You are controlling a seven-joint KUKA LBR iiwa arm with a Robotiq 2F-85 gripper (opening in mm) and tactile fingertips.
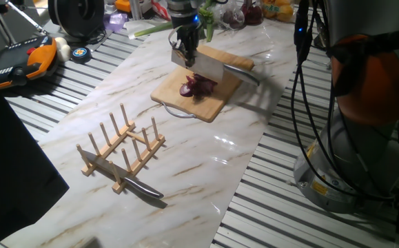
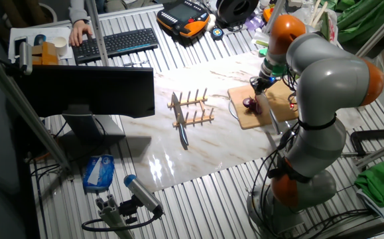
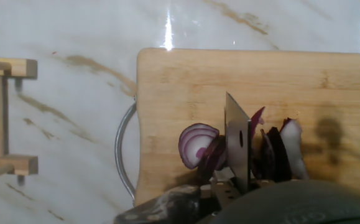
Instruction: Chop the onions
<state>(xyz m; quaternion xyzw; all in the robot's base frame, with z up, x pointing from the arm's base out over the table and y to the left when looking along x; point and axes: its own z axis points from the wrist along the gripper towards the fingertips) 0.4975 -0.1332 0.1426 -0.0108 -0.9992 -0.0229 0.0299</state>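
A purple-red onion (image 1: 198, 86), cut into slices, lies on the wooden cutting board (image 1: 209, 103) at the back of the marble table. In the hand view one slice (image 3: 198, 144) has fallen flat to the left of the blade, and more onion pieces (image 3: 279, 152) stand to its right. My gripper (image 1: 185, 49) is shut on a cleaver (image 1: 199, 67), whose blade (image 3: 237, 146) stands edge-down in the middle of the onion. From the other fixed view the onion (image 2: 249, 103) shows just left of the gripper (image 2: 263, 83).
A wooden rack (image 1: 120, 148) stands mid-table with a steel knife (image 1: 142, 188) lying at its front. The cleaver's metal handle is over the board's right side. Green stalks (image 1: 207, 27) and wrapped vegetables (image 1: 244, 14) sit behind the board. The arm's base (image 1: 354, 165) is at the right.
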